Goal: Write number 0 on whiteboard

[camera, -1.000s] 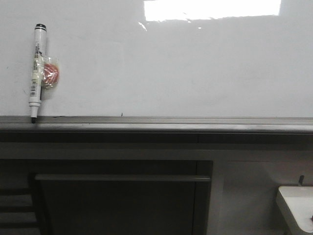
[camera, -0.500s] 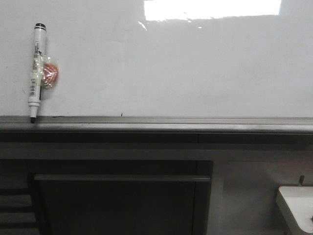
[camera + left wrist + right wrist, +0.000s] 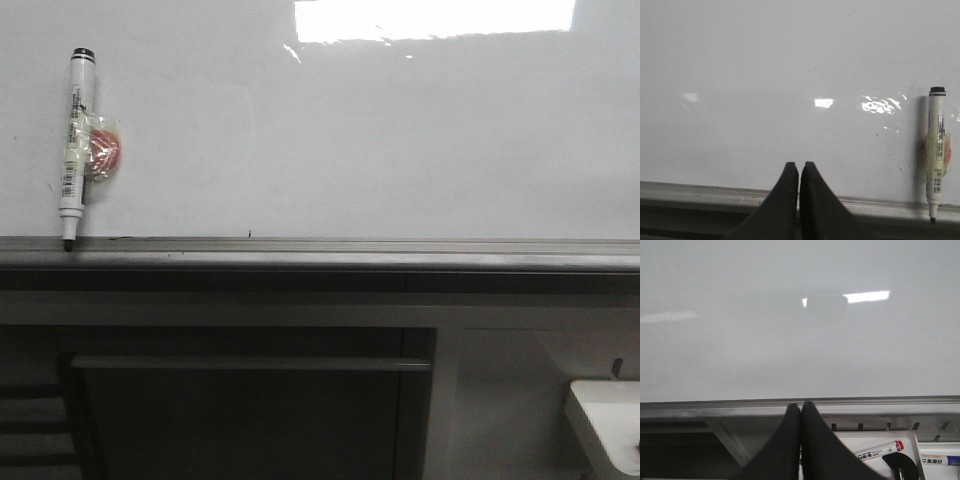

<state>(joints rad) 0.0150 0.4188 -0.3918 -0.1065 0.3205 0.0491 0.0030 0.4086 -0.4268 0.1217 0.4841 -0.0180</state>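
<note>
The whiteboard fills the upper part of the front view, glossy white with a bright reflection at the top and a grey ledge along its lower edge. No number 0 shows on it. A white marker pen stands upright on the ledge at the far left, tip down, with a reddish round tag beside it; it also shows in the left wrist view. My left gripper is shut and empty, in front of the board, apart from the marker. My right gripper is shut and empty at the ledge.
Below the ledge is a dark frame with a horizontal bar. A white tray under the ledge at the right holds a red-capped marker and other items; its corner shows in the front view.
</note>
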